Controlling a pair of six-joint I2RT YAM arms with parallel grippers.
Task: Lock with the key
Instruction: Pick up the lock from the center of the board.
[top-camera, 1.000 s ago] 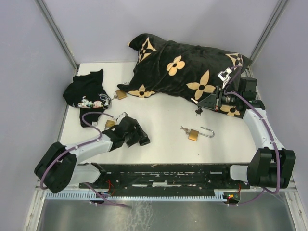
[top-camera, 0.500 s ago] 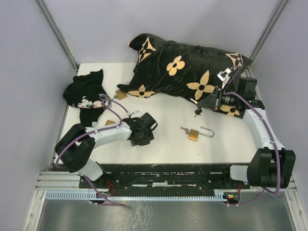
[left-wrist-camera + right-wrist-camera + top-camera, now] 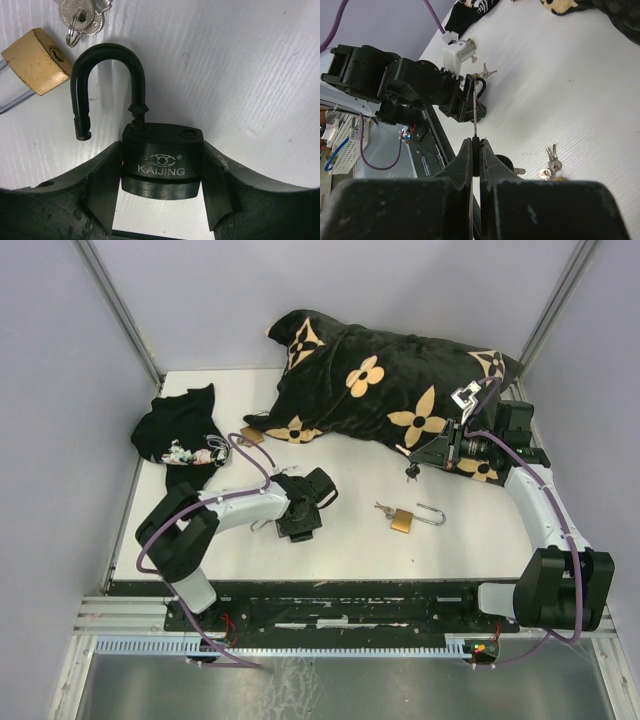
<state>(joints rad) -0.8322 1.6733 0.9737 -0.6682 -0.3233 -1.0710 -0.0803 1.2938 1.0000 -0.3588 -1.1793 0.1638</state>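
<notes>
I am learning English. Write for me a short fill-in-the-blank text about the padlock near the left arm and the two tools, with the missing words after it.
1. The fingers of the left tool stand on either side of the ____ padlock.
2. The shackle of this padlock is ____.
3. The name printed on its body is ____.
4. The right tool is shut on a thin ____.

Missing words: black; open; KAIJING; key
</notes>
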